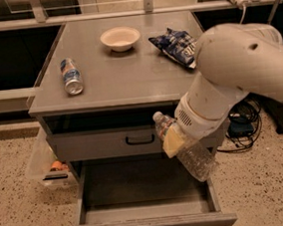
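A clear plastic water bottle (pixel 193 155) hangs tilted in the air, cap end up and to the left. My gripper (pixel 175 140) is shut on the bottle around its upper half, with a yellowish finger pad (pixel 172 143) across it. The bottle sits in front of the closed middle drawer (pixel 109 142) and above the right part of the open bottom drawer (pixel 140 200). The white arm (pixel 232 71) comes down from the upper right and hides the table's right front corner.
On the grey table top (pixel 127 71) lie a can on its side (pixel 71 76), a white bowl (pixel 120 38) and a blue chip bag (pixel 175 44). A clear bin (pixel 49 166) stands on the floor at the left. Cables (pixel 243 125) lie at the right.
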`<state>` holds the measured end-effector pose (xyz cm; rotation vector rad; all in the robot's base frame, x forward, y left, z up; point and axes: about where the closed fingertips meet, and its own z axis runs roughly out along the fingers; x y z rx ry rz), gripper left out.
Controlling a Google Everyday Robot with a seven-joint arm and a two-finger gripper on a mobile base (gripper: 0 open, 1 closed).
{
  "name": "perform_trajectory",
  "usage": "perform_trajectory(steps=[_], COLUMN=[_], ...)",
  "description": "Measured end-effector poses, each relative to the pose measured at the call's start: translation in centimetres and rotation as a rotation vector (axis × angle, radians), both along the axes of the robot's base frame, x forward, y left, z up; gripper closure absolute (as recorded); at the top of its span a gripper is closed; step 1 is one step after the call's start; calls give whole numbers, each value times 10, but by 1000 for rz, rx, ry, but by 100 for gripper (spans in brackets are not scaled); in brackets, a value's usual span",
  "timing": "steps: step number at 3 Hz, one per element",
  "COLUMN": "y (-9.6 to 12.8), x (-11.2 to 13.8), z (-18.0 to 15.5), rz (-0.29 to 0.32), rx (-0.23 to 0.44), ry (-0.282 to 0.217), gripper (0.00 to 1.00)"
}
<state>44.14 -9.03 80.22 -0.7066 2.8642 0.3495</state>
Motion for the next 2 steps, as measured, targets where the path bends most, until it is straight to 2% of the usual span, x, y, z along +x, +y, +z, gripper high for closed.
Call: perform_trajectory(steps=[1, 2], y=[-18, -12], x=[17, 32], z=[-37, -33], rz=[-120, -134], rx=[-5, 25], ry=[-67, -128], gripper=[100, 100])
